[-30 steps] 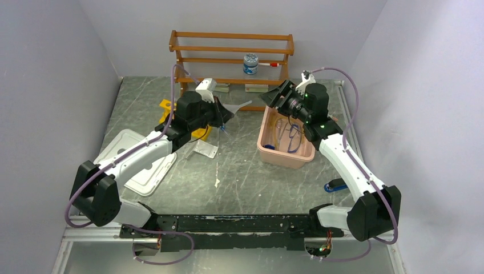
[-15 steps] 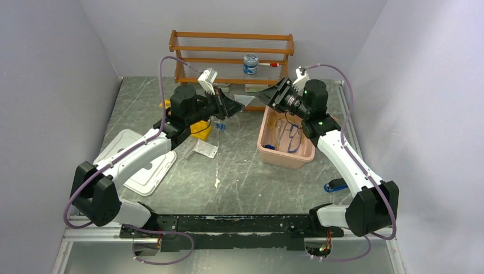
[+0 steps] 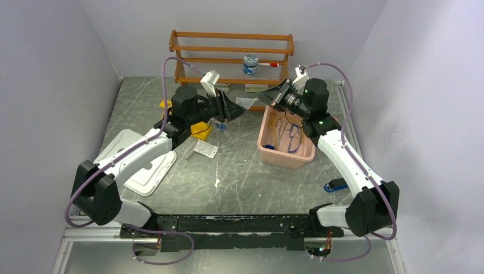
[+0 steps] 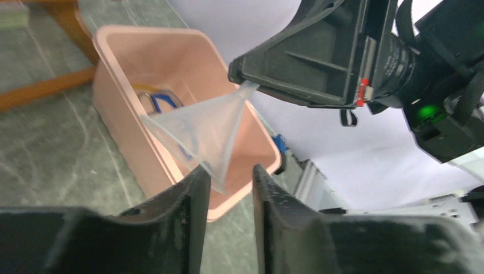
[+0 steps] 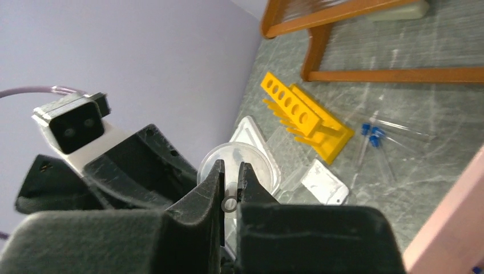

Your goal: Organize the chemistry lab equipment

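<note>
Funnel: clear funnel (image 4: 200,128) is in the air near the pink bin (image 4: 114,34), between both grippers.
Right gripper (image 5: 230,191): jaws clamped on the stem tip.
Left gripper (image 4: 225,197): jaws flank the rim; I cannot tell whether they pinch it.
Risk: if I pull away with both holding, I expect the stem to slip and the funnel to drop onto the table (image 4: 51,142).

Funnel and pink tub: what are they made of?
The funnel looks like thin clear plastic, slightly frosted: the tub shows through it. The pink tub looks like smooth molded plastic, opaque with a soft sheen and rounded corners.
</note>
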{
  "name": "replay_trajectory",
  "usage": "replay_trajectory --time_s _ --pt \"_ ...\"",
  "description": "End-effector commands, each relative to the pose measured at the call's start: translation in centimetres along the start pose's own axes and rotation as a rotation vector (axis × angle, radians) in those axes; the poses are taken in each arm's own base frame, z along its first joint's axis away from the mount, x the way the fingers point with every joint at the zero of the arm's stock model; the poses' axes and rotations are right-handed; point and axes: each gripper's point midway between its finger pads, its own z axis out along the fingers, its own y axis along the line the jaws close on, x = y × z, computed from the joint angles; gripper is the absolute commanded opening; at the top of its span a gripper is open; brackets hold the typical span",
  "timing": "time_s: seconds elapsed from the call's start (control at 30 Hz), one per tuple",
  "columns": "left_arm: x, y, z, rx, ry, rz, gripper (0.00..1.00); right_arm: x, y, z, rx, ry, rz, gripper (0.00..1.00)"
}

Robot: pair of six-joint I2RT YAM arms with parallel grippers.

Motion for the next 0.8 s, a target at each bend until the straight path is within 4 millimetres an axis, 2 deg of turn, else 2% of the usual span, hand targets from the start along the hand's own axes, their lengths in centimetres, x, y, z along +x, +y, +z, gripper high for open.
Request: replay_trajectory --time_s 0.0,0.03,0.07,0.13,0.23,0.4,0.53,0.77 --pt "-0.3 -0.9 0.1 0.012 0.062 0.078 0.51 -1.3 -1.3 -0.3 0.079 -0.034 -0.073 0.0" --pt "-0.4 -0.6 0.0 -0.004 0.06 0.091 0.62 -1.6 -1.7 -0.5 0.106 -0.034 -0.095 0.0" --pt "-0.6 -0.5 -0.1 -0.021 0.057 0.1 0.67 -2.0 -2.4 -0.8 0.143 -0.035 -0.114 0.0" --pt "-1.0 -0.6 -0.4 -0.025 0.046 0.135 0.72 -2.5 -4.0 -1.7 0.24 -0.027 -0.167 0.0" --pt "-1.6 -0.4 -0.8 -0.053 0.029 0.171 0.74 -3.5 -6.6 -3.5 0.416 -0.017 -0.271 0.0" --pt "-1.4 0.4 -0.6 -0.074 0.032 0.185 0.73 -3.9 -11.8 -7.8 0.726 0.027 -0.415 0.0" --pt "-0.8 1.3 0.0 -0.092 0.048 0.174 0.72 -2.7 -15.1 -10.5 0.894 0.107 -0.466 0.0" --pt "0.4 2.8 1.3 -0.105 0.104 0.169 0.7 1.5 -19.4 -11.1 0.975 0.269 -0.398 0.0"
